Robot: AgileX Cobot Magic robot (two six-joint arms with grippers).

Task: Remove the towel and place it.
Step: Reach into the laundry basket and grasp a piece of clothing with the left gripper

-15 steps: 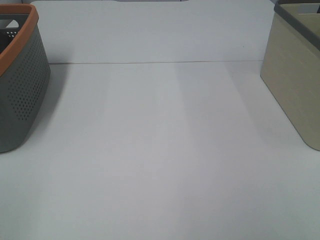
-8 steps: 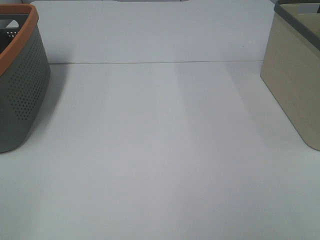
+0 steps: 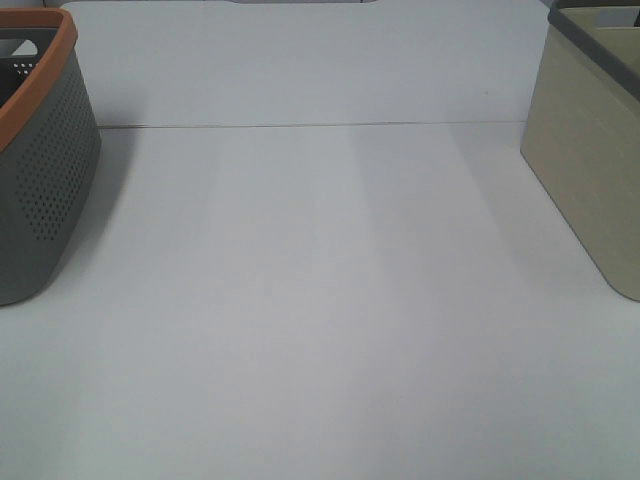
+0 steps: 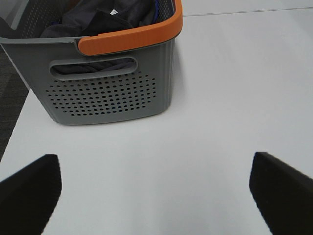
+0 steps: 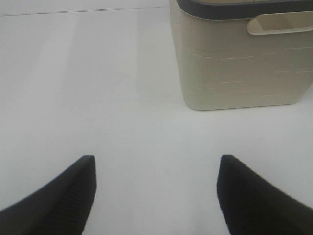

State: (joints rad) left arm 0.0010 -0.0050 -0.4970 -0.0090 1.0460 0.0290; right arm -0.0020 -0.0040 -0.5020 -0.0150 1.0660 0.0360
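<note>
The towel [image 4: 105, 19] is a dark charcoal cloth bunched inside the grey basket with the orange rim [image 4: 127, 36]; a small white tag shows on it. The basket also stands at the left edge of the high view [image 3: 45, 170], where the towel is hidden. My left gripper [image 4: 156, 188] is open and empty, above the white table a short way from the basket's handle side. My right gripper [image 5: 156, 188] is open and empty, above the table in front of the beige bin [image 5: 239, 54]. Neither gripper shows in the high view.
The beige bin with a dark rim [image 3: 590, 150] stands at the right edge of the white table [image 3: 320, 300]. A thin seam runs across the table at the back. Dark floor shows past the table's edge beside the grey basket [image 4: 10, 98].
</note>
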